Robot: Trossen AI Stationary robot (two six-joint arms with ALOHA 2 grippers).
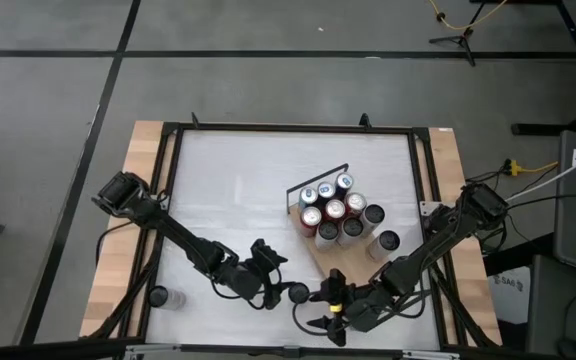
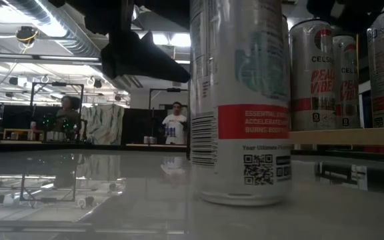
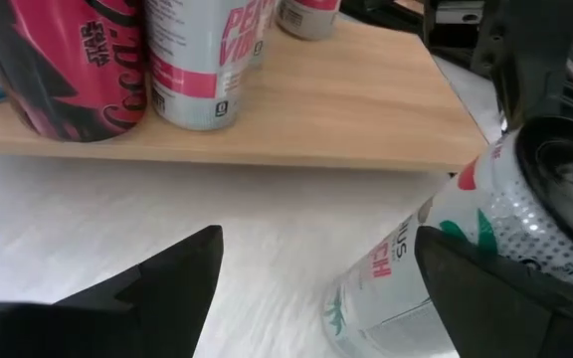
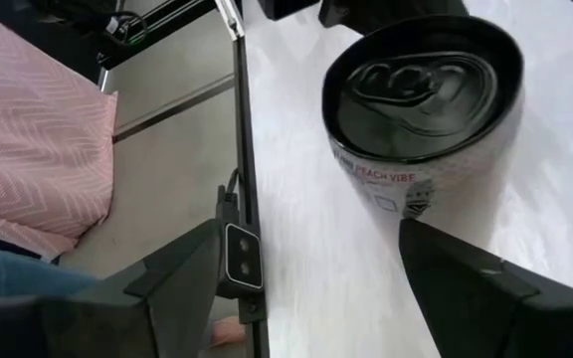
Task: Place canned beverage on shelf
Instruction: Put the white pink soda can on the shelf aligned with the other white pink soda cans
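Left gripper (image 1: 280, 283) and right gripper (image 1: 330, 310), both spread, flanking upright can (image 1: 298, 293).

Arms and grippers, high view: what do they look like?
Two slim dark arms of jointed black segments, mounted at the table's side edges. The left gripper and right gripper are black with two wedge-shaped fingers. Black cables trail from both bases. No markings are legible.

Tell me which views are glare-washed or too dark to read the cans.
Low view: bright ceiling lights behind leave the near can backlit, though its label reads; the tabletop mirrors the room. Left wrist view: shelf board evenly lit, the can at the edge soft. Right wrist view: can lid sharp, tabletop near white.
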